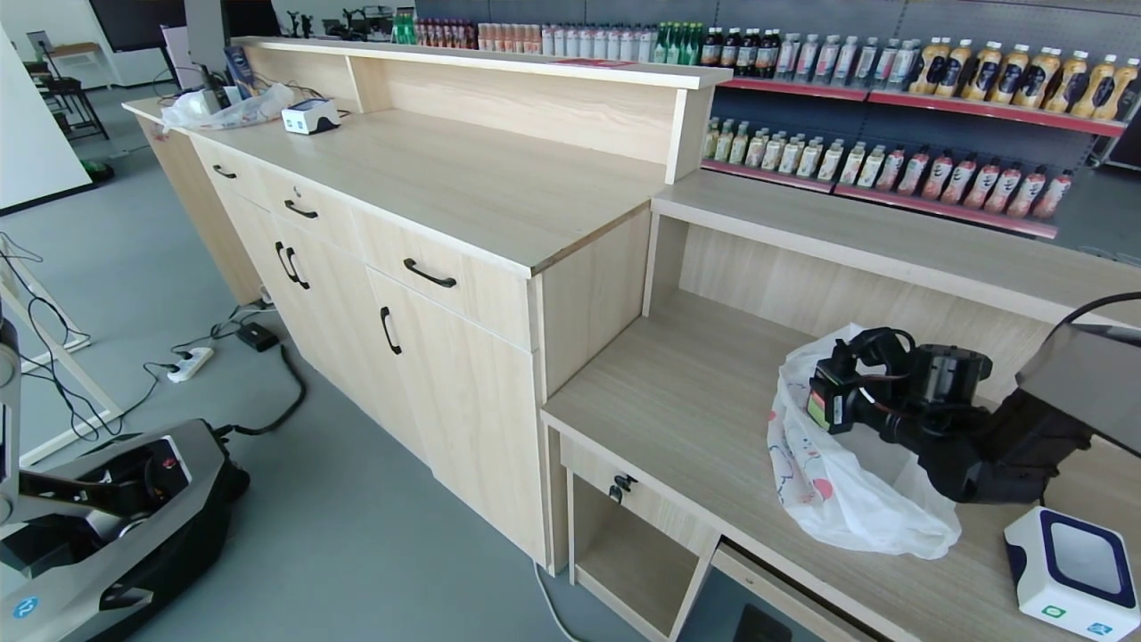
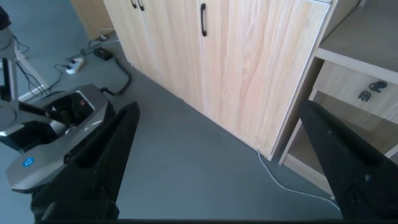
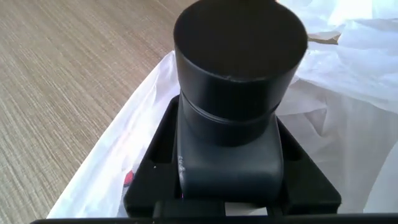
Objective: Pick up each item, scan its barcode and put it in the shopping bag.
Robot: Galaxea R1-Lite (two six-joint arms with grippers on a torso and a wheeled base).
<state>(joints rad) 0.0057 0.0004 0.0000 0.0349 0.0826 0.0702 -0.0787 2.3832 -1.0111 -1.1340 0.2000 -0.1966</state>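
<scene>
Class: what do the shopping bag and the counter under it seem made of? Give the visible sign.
Shopping bag: thin plastic film, white, slightly see-through, crumpled into soft folds.
Counter: probably wood-look laminate board, matte, with regular pale grain; real wood not excluded.

left gripper held low and pointed nearly level, fingers spread wide apart, right arm stretched in from the right, right gripper turned leftward

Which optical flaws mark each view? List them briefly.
Head view: wide-angle lens skews the counter and drink shelves. Left wrist view: the left end effector shows as dark silhouetted fingers. Right wrist view: a black cylinder blocks much of the bright shopping bag.
</scene>
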